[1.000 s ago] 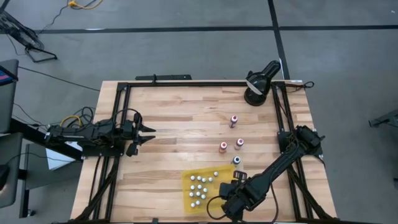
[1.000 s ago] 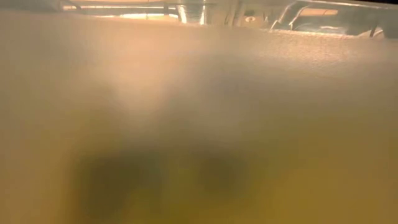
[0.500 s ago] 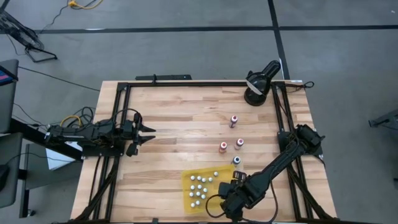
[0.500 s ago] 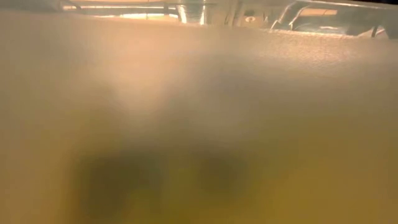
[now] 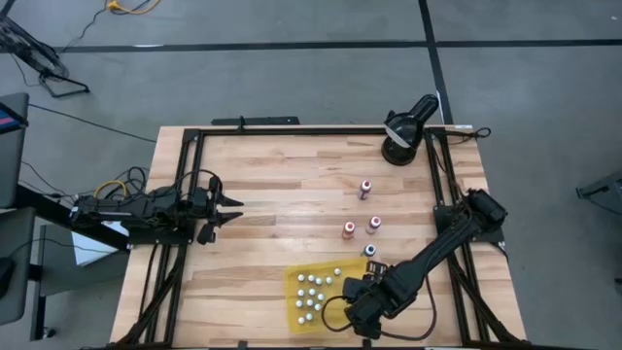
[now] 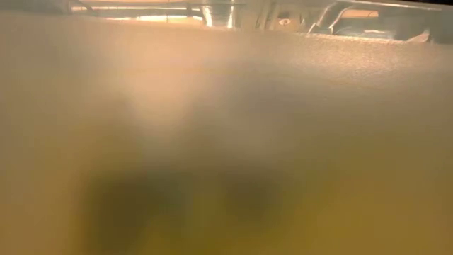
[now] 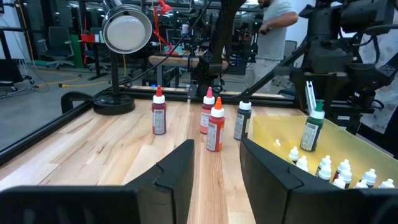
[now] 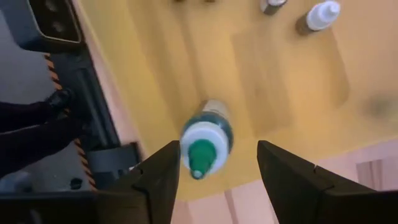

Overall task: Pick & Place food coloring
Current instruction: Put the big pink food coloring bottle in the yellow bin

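Right hand [image 8: 214,163] open above green-capped bottle [image 8: 206,142], wrist view only

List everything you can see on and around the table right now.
table: one, light wood, black frame
tray: one, yellow, near edge of the table, right of centre
white-capped bottles: about ten, standing on the tray
green-capped bottle: one, upright on the tray, between the right jaws
loose bottles: four, red, orange and dark, on bare wood beyond the tray
lamp: one, black, far right corner
person: one, grey shirt, beyond the table
left gripper: jaws open, left edge
right gripper: jaws open, over the tray
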You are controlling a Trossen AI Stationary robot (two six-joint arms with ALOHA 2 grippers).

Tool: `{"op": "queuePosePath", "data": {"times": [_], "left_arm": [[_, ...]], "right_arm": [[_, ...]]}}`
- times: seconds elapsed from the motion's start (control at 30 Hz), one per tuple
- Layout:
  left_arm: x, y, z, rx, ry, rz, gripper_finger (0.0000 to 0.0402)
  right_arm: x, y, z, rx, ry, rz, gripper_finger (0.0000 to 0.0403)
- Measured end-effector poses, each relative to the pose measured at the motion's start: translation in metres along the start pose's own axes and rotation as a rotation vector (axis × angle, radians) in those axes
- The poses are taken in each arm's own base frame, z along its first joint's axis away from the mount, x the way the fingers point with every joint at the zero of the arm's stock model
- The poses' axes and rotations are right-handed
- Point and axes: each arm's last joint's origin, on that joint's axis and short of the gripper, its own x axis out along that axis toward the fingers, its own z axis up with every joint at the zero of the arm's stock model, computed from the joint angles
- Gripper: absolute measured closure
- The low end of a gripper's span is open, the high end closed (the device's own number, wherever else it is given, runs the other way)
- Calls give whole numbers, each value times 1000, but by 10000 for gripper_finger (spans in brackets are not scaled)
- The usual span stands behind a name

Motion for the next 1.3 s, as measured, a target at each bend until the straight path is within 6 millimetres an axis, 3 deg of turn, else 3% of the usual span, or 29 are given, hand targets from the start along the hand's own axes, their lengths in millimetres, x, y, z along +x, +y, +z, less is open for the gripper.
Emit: {"op": "queuePosePath", "data": {"times": [0.37,0.53,0.77,1.03,1.3], "left_arm": [[0,0,0,0,0,0,281],[0,0,0,0,0,0,281],[0,0,0,0,0,0,281],[0,0,0,0,0,0,281],[0,0,0,0,0,0,281]], "right_arm": [[-53,-38,-6,-44,-33,-138,180],[-70,-48,-4,-14,-60,-107,178],[-77,-61,-3,-71,-41,-160,179],[-79,-79,2,-318,-58,-359,179],[-75,-94,-8,-502,-58,-364,178]]}}
